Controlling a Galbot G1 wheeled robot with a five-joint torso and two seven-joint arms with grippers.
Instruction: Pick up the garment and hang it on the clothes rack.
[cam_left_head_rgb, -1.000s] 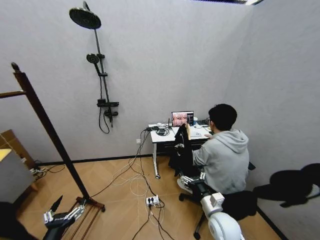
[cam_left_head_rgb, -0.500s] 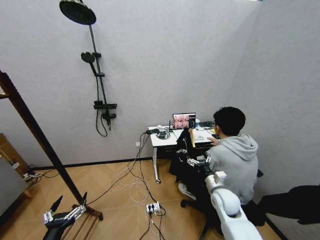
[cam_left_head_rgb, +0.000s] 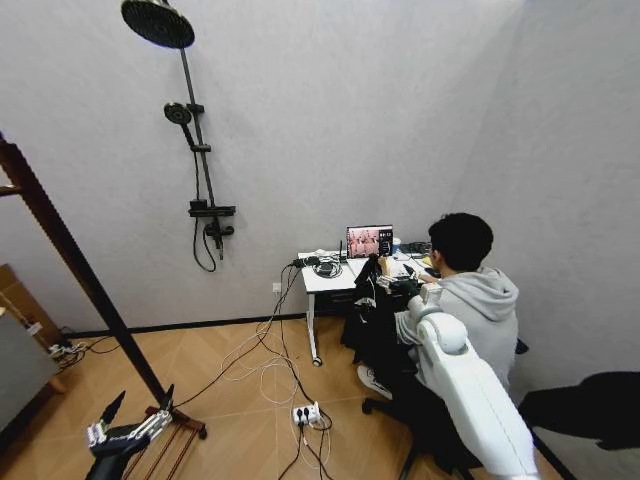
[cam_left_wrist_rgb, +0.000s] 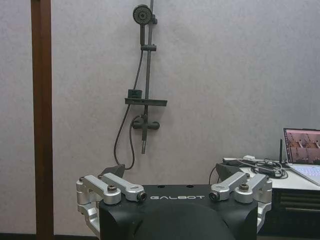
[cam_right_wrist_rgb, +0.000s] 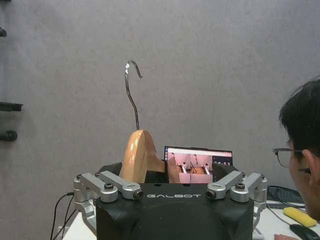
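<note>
Room: grey textured walls, herringbone wood floor (cam_left_head_rgb: 240, 400), cables trailing to white desk (cam_left_head_rgb: 330, 278) with open laptop.

Tall dark reddish-brown wooden clothes rack (cam_left_head_rgb: 70, 265): post leans up far left of desk, foot on floor.

Short black jacket on light wooden hanger with metal hook (cam_left_head_rgb: 372, 300): hangs just in front of desk, between open jaws of right gripper (cam_left_head_rgb: 397, 287). Hanger neck (cam_right_wrist_rgb: 139, 155) stands upright between jaws, hook free above, likely so hook can catch rail. Jaws not yet closed on hanger.

Left gripper (cam_left_head_rgb: 125, 435): parked low beside rack foot, jaws spread, empty.
</note>
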